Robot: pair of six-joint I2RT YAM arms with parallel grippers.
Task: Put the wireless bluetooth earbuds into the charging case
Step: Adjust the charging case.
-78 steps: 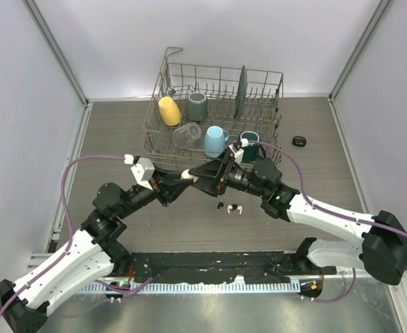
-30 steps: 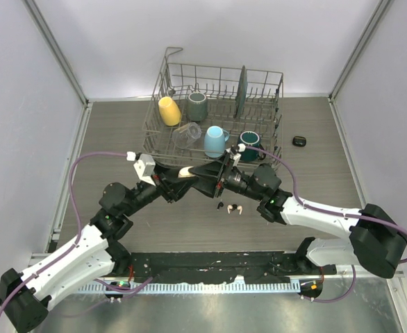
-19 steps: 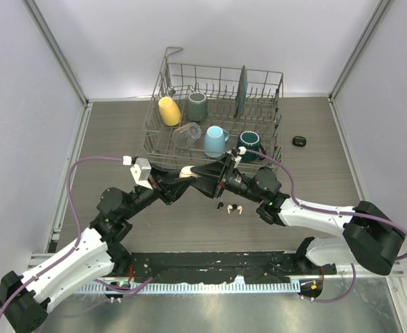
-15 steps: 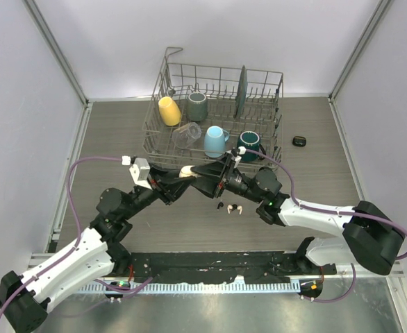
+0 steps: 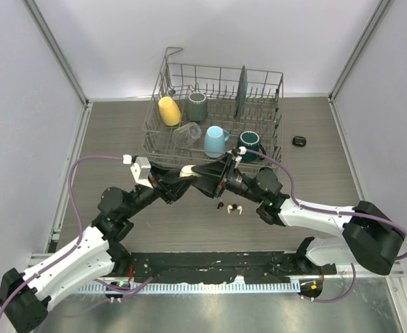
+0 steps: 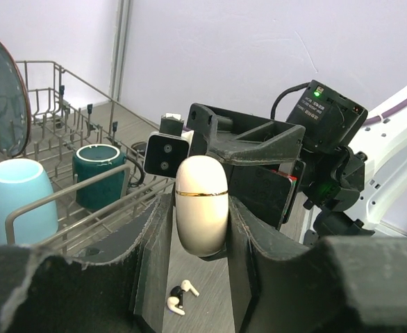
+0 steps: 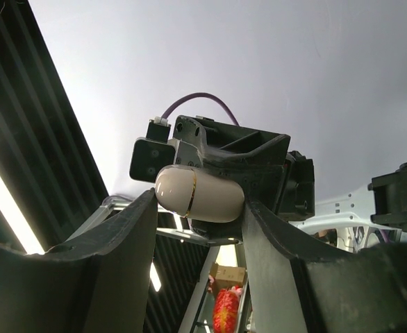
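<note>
The charging case (image 5: 187, 171), a cream-white capsule with a gold seam, hangs in the air in front of the rack. My left gripper (image 6: 201, 225) is shut on its sides, holding the charging case (image 6: 202, 201) upright. My right gripper (image 7: 198, 208) meets it from the other side, its two fingers pressed on the ends of the charging case (image 7: 200, 194). The wireless bluetooth earbuds (image 5: 230, 208), cream-white and black, lie on the table just below the right wrist. Those earbuds (image 6: 178, 297) also show under the case in the left wrist view.
A wire dish rack (image 5: 273, 125) stands just behind both grippers. It holds a yellow mug (image 5: 169, 110), a grey mug (image 5: 197, 105), a light blue mug (image 5: 215, 141), a dark teal mug (image 5: 250, 144) and a plate (image 5: 242, 90). A small black case (image 5: 298, 141) lies at the right.
Over the last second the left arm has stayed almost still. The case stays held between both grippers, and the earbuds have not moved.
</note>
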